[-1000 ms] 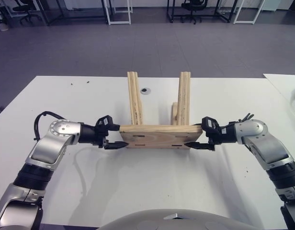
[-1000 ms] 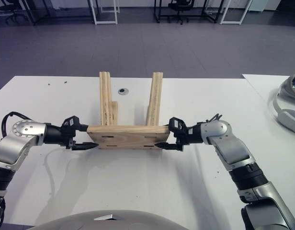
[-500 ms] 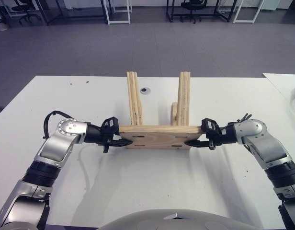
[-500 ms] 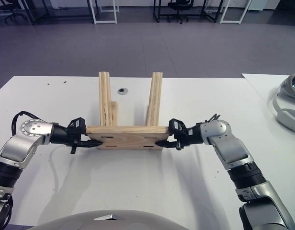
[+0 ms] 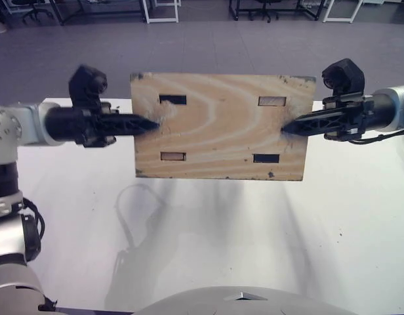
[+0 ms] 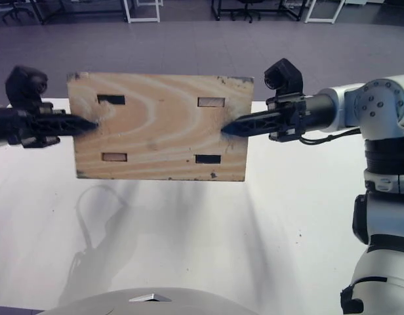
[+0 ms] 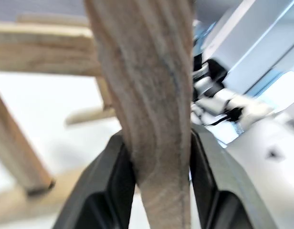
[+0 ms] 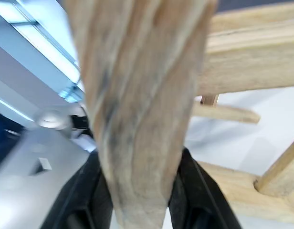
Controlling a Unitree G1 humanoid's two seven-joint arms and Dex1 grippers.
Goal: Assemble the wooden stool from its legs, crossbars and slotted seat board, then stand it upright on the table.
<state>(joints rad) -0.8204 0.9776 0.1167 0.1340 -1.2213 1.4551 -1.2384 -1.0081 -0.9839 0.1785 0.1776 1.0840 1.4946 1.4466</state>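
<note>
The slotted seat board hangs in the air above the white table, its flat face with four slots turned towards me. My left gripper is shut on the board's left edge, and my right gripper is shut on its right edge. In the left wrist view, black fingers clamp the board's edge, with a leg and a crossbar behind it. In the right wrist view, the board's edge sits between the pads, with a crossbar beyond. The board hides the legs from the head views.
Bare white tabletop lies under the lifted stool, carrying its shadow. Grey floor and the feet of distant furniture run along the far side.
The stool has left the table and tipped so its seat faces me. Both grippers rose with it. The left gripper closed on the board's edge a moment before.
</note>
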